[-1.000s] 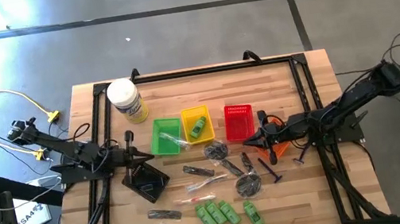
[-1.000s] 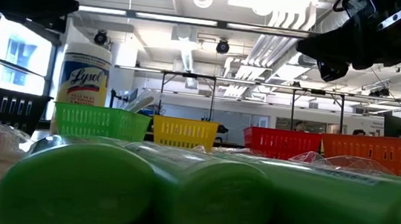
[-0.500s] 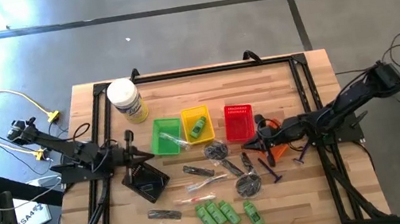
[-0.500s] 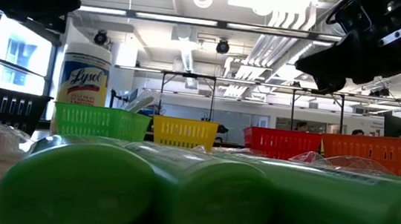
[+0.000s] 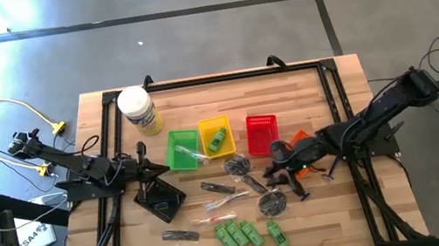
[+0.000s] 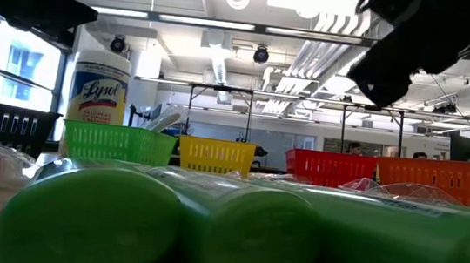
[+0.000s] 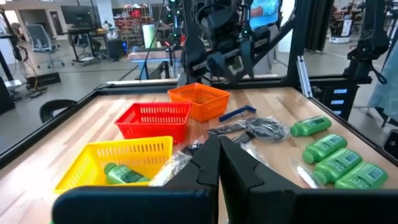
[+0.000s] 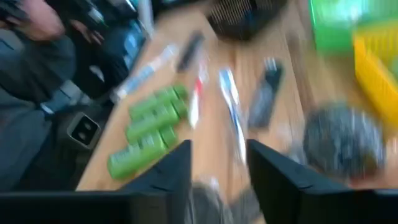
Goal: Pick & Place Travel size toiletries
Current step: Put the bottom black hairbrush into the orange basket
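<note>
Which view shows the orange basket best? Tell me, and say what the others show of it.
The left wrist view: the orange basket stands whole and unblocked, beyond the red basket. The high view shows only a sliver beside the right gripper. The low view shows its side wall. The right wrist view misses it.

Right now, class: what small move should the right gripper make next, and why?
Probably lower onto the dark round pieces just below it and close. The right gripper hovers open and empty over the loose toiletries, beside the orange basket.
</note>
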Robot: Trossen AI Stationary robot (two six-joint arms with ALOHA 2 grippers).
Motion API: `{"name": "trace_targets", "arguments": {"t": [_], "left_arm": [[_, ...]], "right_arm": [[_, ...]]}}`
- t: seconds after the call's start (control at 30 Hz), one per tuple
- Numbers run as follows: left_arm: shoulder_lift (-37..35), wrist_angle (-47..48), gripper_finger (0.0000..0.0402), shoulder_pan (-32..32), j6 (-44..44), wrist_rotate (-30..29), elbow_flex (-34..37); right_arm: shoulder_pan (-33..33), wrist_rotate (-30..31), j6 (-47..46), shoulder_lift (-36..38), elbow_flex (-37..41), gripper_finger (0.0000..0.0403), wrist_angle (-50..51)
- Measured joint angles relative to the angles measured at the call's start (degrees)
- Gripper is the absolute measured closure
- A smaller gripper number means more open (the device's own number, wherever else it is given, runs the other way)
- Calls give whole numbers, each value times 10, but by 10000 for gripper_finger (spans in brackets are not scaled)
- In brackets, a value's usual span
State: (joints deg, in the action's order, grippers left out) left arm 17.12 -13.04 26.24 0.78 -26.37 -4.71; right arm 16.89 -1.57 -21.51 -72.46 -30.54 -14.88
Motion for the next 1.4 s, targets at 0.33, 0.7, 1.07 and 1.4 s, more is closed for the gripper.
{"name": "trace_targets", "arguments": {"t": [0.33,0.7,1.07,1.4], "left_arm": [[0,11,401,0,-13,16,-1],[0,28,401,0,-41,15,-1],[0,30,401,0,-41,13,-1],[0,39,401,0,-44,13,-1]], "right_arm": [[59,-32,-29,-82,-84,177,110],[117,44,-98,-148,-85,176,66],[105,67,-95,-209,-99,176,55],[84,99,-23,-245,-165,178,172]]}}
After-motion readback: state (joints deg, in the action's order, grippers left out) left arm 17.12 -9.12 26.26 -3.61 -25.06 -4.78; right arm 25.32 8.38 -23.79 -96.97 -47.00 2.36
